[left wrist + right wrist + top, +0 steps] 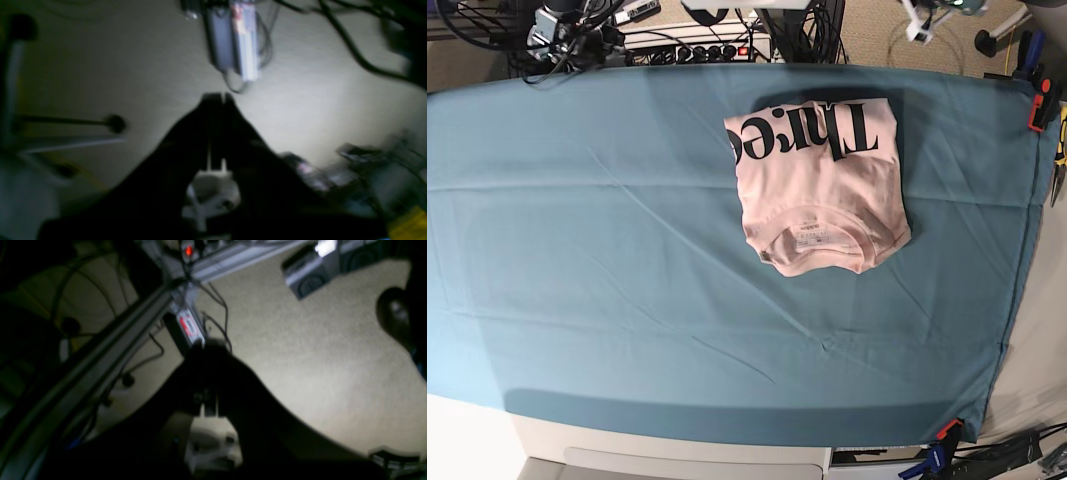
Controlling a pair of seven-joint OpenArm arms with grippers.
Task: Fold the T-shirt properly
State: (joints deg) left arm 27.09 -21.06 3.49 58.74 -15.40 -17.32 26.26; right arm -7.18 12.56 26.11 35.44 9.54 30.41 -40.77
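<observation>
The pale pink cotton T-shirt (819, 185) lies folded into a compact rectangle on the teal cloth-covered table (577, 250), toward the far right, collar and white label facing the near edge, black lettering at the far edge. My left fingers (218, 97) and right fingers (208, 346) are both clenched on nothing, hanging over the beige floor (300, 356), away from the table. I judge the shirt light, soft and floppy; to move it I would pinch all layers at two corners together.
</observation>
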